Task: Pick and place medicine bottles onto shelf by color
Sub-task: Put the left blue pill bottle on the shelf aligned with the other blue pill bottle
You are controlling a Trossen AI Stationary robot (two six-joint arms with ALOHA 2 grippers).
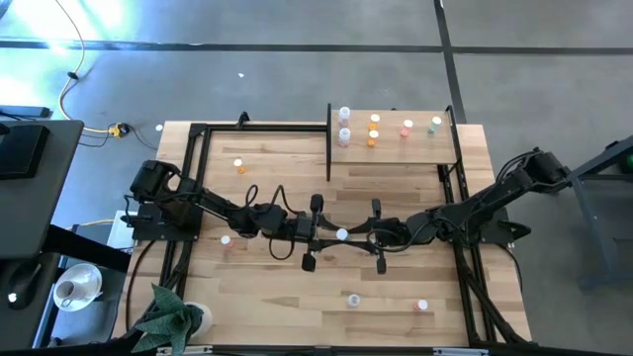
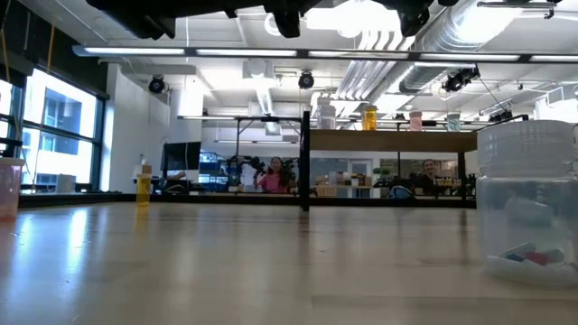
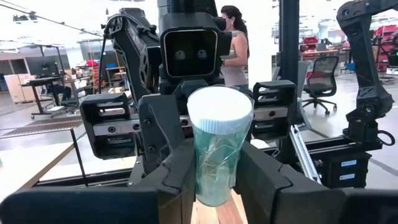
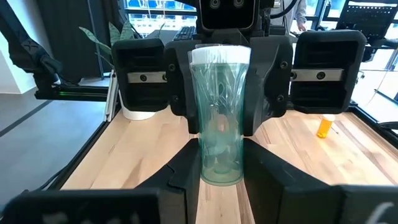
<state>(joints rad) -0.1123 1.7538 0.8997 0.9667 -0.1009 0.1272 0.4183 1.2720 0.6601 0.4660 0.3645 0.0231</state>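
Note:
A green-tinted medicine bottle with a white cap is held upright over the middle of the table, between both grippers. My left gripper comes from the table's left and my right gripper from the right. Both are shut on this bottle. The pale-wood shelf stands at the far right. It carries white, orange, pink and green bottles. Loose bottles stand on the tabletop: orange, white, and two near the front edge. My left gripper pinches the bottle's body between its two fingers, level from the table's left. The bottle stands upright, cap up, clear of the table. My right gripper pinches the same bottle's body between its two fingers, level from the table's right, facing the left gripper. The bottle stays upright and lifted clear.
A potted plant stands at the table's near left corner. Black frame rails run along both sides. A clear bottle stands close to the low camera. People show in the room beyond the table.

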